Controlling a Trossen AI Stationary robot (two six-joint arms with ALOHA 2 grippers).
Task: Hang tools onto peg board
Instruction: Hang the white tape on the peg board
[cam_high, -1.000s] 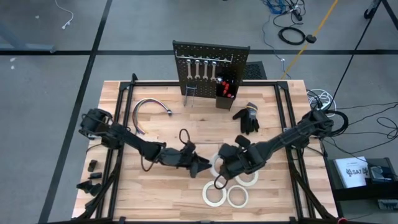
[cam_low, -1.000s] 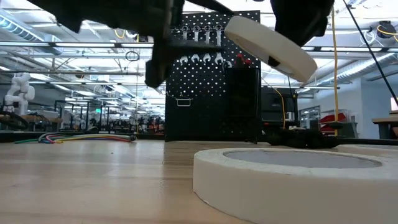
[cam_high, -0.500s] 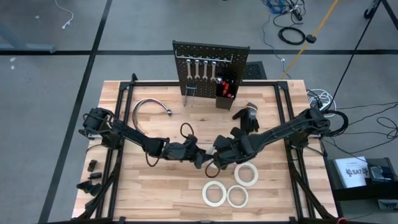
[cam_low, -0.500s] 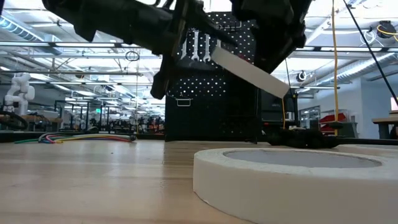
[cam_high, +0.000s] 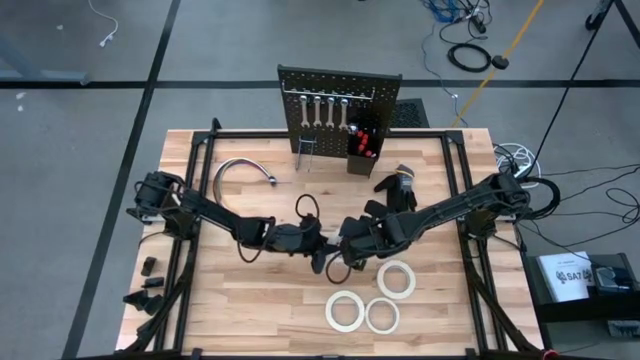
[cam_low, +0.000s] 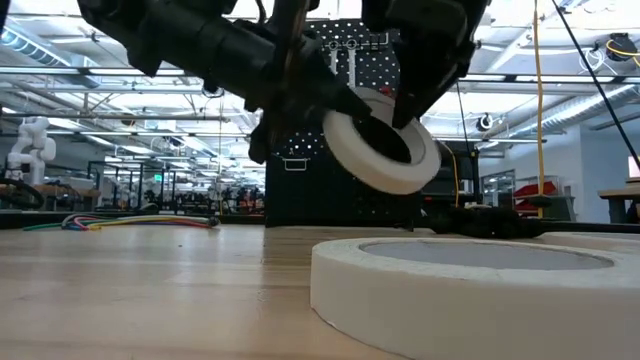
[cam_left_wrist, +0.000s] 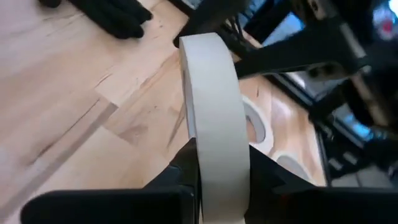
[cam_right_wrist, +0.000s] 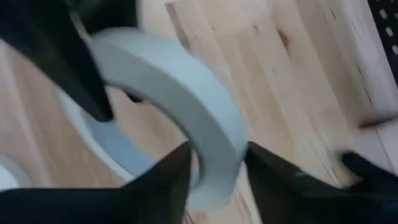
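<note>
A white tape roll (cam_low: 350, 155) hangs above the middle of the table between both grippers. My left gripper (cam_high: 322, 250) reaches it from the table's left and is shut on it. My right gripper (cam_high: 346, 254) comes from the right, slanting down, and straddles the same roll (cam_right_wrist: 211, 124). The black peg board (cam_high: 338, 95) stands upright at the far edge, with silver wrenches (cam_high: 323, 110) hanging on its hooks. Red-handled tools (cam_high: 368, 146) stick out of its black bin. Three more tape rolls (cam_high: 396, 280) lie flat on the table near the front. My left gripper pinches the roll between its two fingers (cam_left_wrist: 184, 167), one on each flat side of the band (cam_left_wrist: 214, 143), reaching nearly level from the table's left. The roll stands on edge, lifted clear. My right gripper has the roll's band (cam_right_wrist: 217, 168) between its two fingers (cam_right_wrist: 171, 171), coming from above and the right. The picture is blurred; the band fills the gap.
A black glove (cam_high: 398, 188) lies right of the bin and a curved bundle of coloured cables lies at the far left. One flat roll (cam_low: 470, 290) fills the low view's foreground. A black frame rail (cam_high: 455, 180) runs around the table top.
My right gripper has carried the tape roll toward the table's left and far edge. My left gripper has come in beside it and taken hold. The roll has turned from lying tilted, almost flat, to standing on edge with its hole toward the near edge.
</note>
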